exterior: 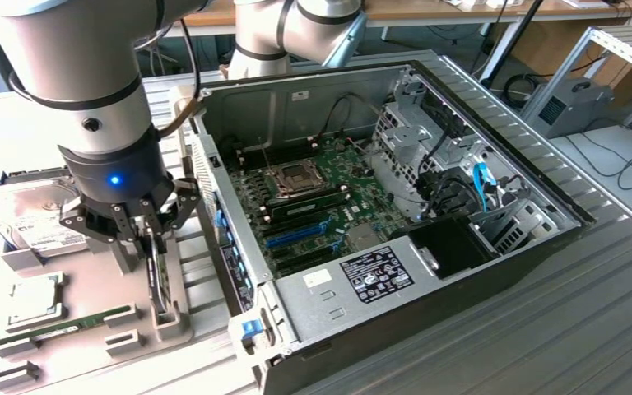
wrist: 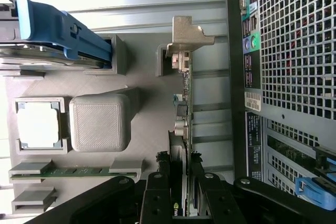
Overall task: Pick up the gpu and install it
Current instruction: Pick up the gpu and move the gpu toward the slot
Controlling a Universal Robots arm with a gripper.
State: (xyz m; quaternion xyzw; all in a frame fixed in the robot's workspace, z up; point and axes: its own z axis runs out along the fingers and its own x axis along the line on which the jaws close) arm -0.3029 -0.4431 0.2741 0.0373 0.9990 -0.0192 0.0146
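1. The robot's black two-fingered gripper (exterior: 149,251) (wrist: 181,192) was clamped on the gpu (exterior: 162,288) (wrist: 185,114), a thin dark circuit card standing on edge.
2. The card sat in a slot of the grey moulded parts tray (exterior: 174,329) (wrist: 147,103), just beside the case.
3. The tray also held a silver hard drive (exterior: 36,218), a square silver processor chip (exterior: 36,300) (wrist: 38,124) and a narrow green memory stick (exterior: 69,325) (wrist: 73,171).
4. The open black computer case (exterior: 283,99) (wrist: 299,51) contained a green motherboard (exterior: 327,189) and a labelled grey power supply (exterior: 371,276).
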